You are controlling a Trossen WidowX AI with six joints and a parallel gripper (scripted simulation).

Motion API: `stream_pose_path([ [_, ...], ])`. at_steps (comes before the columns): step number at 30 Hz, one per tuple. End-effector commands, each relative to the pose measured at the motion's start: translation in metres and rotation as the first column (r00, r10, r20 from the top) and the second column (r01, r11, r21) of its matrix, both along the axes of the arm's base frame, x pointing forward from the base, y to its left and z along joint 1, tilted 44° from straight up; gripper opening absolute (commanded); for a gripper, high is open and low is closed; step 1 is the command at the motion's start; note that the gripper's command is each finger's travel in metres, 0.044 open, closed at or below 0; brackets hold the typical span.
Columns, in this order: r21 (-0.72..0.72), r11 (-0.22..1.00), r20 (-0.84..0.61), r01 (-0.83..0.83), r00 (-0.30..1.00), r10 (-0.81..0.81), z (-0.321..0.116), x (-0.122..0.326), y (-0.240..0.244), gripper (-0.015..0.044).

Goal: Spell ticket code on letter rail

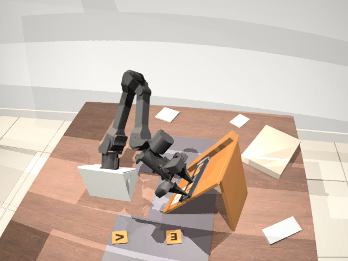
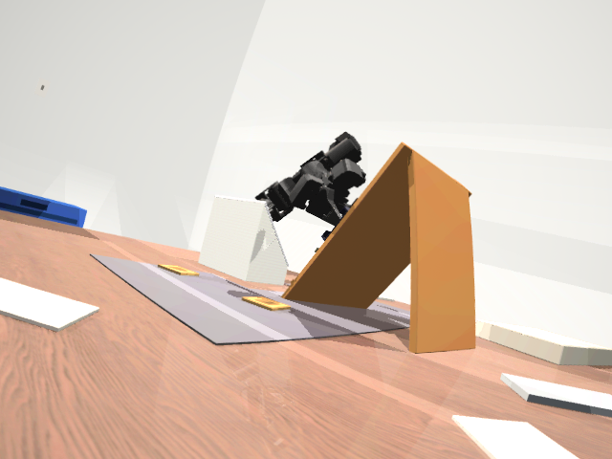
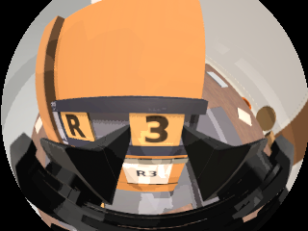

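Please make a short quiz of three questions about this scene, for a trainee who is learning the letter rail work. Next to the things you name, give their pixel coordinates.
1. Which code is printed on the ticket [image 3: 146, 173]?
2. True or false: the "3" tile [image 3: 156, 129] already touches the "R" tile [image 3: 77, 126].
3. Choose one. What is the tool [image 1: 190, 188] [image 3: 157, 129] doing?
a) Lifting the V tile
b) Holding the "3" tile at the rail [image 1: 199, 177] [image 3: 130, 104]
c) Pressing on the ticket

Key:
1. R3
2. False; there is a gap between them.
3. b
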State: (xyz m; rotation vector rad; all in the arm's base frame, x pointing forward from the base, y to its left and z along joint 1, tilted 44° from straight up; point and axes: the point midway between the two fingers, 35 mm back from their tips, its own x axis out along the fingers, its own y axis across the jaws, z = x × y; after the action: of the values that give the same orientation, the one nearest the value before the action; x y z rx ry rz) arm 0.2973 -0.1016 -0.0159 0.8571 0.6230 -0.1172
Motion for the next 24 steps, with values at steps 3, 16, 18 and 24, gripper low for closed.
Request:
stream_pose_path([
  [3,0.0,1.0,-0.001,0.002,1.0,-0.002,0.003,0.0014,0.0027,0.0],
  [16,0.001,1.0,0.0,0.002,1.0,-0.002,0.0078,0.0038,0.0076,0.0],
  [18,0.001,1.0,0.0,0.002,1.0,-0.002,0.0086,0.0042,0.0083,0.0],
  [24,0.001,1.0,0.0,0.002,1.0,-0.002,0.0108,0.0053,0.0106,0.0],
])
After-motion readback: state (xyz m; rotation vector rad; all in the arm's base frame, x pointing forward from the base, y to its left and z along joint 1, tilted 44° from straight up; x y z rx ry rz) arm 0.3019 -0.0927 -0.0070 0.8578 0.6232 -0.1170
